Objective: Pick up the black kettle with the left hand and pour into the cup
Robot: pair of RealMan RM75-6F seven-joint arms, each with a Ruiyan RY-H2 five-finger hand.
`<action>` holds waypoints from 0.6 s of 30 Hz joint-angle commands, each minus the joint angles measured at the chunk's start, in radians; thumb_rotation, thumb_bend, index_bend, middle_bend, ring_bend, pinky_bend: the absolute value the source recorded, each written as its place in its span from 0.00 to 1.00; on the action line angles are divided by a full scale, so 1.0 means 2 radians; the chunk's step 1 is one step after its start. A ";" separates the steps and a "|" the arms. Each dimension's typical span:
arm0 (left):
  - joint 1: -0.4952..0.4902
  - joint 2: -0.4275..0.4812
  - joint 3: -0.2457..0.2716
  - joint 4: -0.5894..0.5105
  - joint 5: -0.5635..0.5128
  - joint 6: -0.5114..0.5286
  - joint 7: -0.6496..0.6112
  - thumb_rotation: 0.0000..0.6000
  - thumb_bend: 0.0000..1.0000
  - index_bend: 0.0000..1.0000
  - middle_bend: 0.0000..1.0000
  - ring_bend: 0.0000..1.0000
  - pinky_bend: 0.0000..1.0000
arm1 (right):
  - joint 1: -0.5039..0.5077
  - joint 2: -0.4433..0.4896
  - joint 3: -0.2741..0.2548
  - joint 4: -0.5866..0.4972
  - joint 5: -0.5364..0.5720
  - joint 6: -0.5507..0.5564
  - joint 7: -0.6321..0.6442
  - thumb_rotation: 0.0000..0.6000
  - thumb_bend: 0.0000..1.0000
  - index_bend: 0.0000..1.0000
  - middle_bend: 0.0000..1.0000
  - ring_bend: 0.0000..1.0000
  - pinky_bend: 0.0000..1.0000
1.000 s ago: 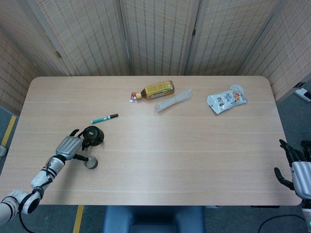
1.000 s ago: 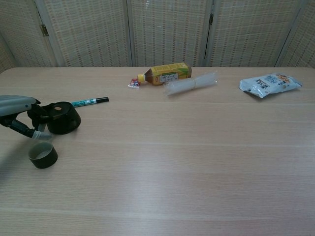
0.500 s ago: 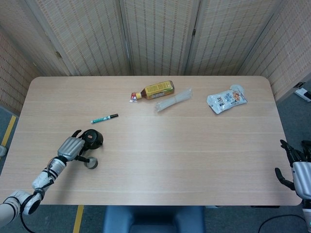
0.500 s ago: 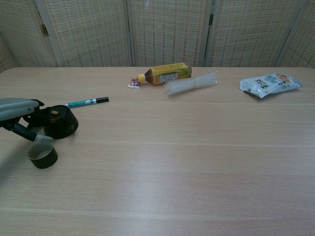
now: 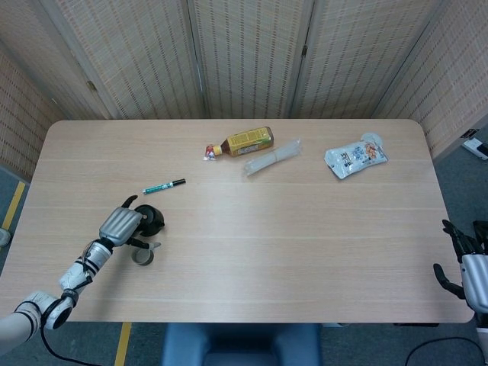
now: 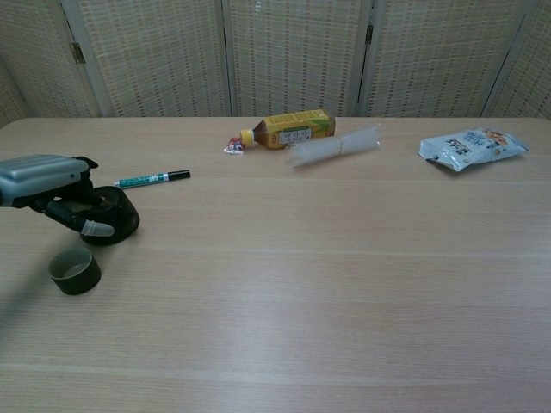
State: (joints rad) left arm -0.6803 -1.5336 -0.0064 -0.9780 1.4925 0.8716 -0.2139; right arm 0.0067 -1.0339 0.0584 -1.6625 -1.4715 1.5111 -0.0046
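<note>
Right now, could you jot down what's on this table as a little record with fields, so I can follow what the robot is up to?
Left hand: left hand over the black kettle, fingers curled around it; whether it grips cannot be told
Kettle: on the table, near its left edge
Cup: cup upright, just in front of the kettle
Right hand: right hand off the table's right edge, holding nothing, fingers apart
Other things: green pen, bottle lying on its side, clear plastic roll, snack pouch
</note>
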 commanded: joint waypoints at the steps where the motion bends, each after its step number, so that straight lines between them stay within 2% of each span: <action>1: -0.007 0.001 -0.007 -0.004 -0.007 -0.010 0.004 0.44 0.05 1.00 1.00 0.84 0.00 | 0.001 -0.001 0.001 0.003 0.000 0.000 0.003 1.00 0.39 0.06 0.24 0.27 0.07; 7: -0.017 0.000 -0.020 -0.005 -0.024 -0.022 0.020 0.44 0.05 1.00 1.00 0.87 0.00 | 0.003 -0.003 0.002 0.008 0.000 -0.004 0.006 1.00 0.39 0.06 0.24 0.27 0.07; 11: -0.019 0.001 -0.028 -0.008 -0.034 -0.020 0.036 0.44 0.06 1.00 1.00 0.88 0.09 | 0.003 -0.004 0.002 0.010 0.001 -0.004 0.007 1.00 0.39 0.06 0.25 0.28 0.07; 18: -0.021 0.010 -0.036 -0.021 -0.050 -0.024 0.062 0.44 0.15 1.00 1.00 0.90 0.21 | 0.003 -0.006 0.002 0.011 -0.001 -0.003 0.010 1.00 0.39 0.06 0.25 0.28 0.07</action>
State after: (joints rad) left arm -0.7213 -1.5166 -0.0751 -1.0156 1.3956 0.8251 -0.0939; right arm 0.0128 -1.0454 0.0625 -1.6401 -1.4735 1.5057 0.0145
